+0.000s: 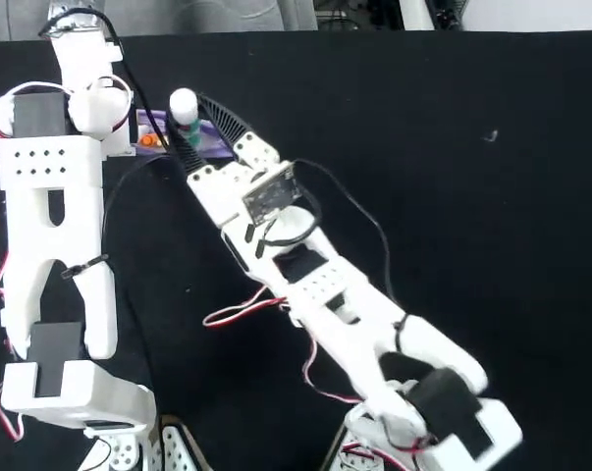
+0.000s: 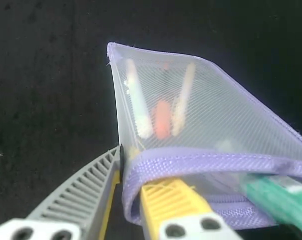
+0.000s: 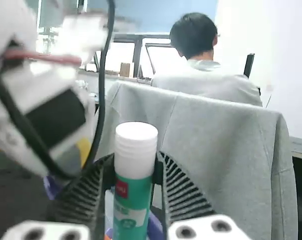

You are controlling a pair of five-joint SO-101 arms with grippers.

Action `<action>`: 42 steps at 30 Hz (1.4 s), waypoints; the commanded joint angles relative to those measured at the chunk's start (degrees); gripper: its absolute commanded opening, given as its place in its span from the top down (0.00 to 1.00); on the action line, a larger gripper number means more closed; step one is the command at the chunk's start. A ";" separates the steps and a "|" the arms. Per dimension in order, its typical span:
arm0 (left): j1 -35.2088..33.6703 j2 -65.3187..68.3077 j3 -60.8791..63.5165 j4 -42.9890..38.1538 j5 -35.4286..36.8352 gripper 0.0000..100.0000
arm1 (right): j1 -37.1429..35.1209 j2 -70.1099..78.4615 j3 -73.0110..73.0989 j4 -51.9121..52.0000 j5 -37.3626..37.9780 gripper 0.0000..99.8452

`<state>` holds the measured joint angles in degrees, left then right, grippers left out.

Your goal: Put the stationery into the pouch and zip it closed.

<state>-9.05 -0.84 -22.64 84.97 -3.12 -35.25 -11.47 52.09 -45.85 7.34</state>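
Both busy: left claw [image 2: 129, 166] pinches pouch rim [image 2: 216, 163], right claw [image 3: 134, 169] clamps glue stick [image 3: 135, 137].

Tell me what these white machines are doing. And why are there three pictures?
They are two robot arms standing at a black table. Each arm ends in a gripper, which is a pincher like two fingers.

One picture looks down from a camera above the table. The other two come from little cameras on the arms' wrists, so you look along each pincher.

The left gripper pinches the rim of a see-through pouch with a purple edge. One finger is inside it and one is outside. Through the mesh you can see a few stick-shaped things already in the pouch.

The right gripper is squeezed around a glue stick. It holds the stick with its white cap up, right by the pouch's opening.
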 commanded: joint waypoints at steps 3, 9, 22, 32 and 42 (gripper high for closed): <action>-0.75 -0.35 -1.19 -1.76 0.70 0.97 | -0.53 2.24 -2.33 -3.08 0.88 0.99; -0.31 -0.44 -1.27 -1.49 0.70 0.97 | 1.76 8.84 -5.93 -3.16 0.97 0.99; -0.75 -0.35 -1.27 -1.76 0.70 0.97 | 2.64 17.19 -8.75 -3.08 0.62 0.83; -3.30 -0.44 -1.80 -1.76 0.70 0.97 | 2.73 -0.22 0.75 -1.76 0.88 0.83; -9.36 -0.62 -10.24 0.79 18.99 0.97 | 10.02 -31.16 0.84 36.57 0.97 0.83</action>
<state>-17.23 0.13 -26.15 84.97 11.03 -28.13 -32.75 54.46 -18.59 7.78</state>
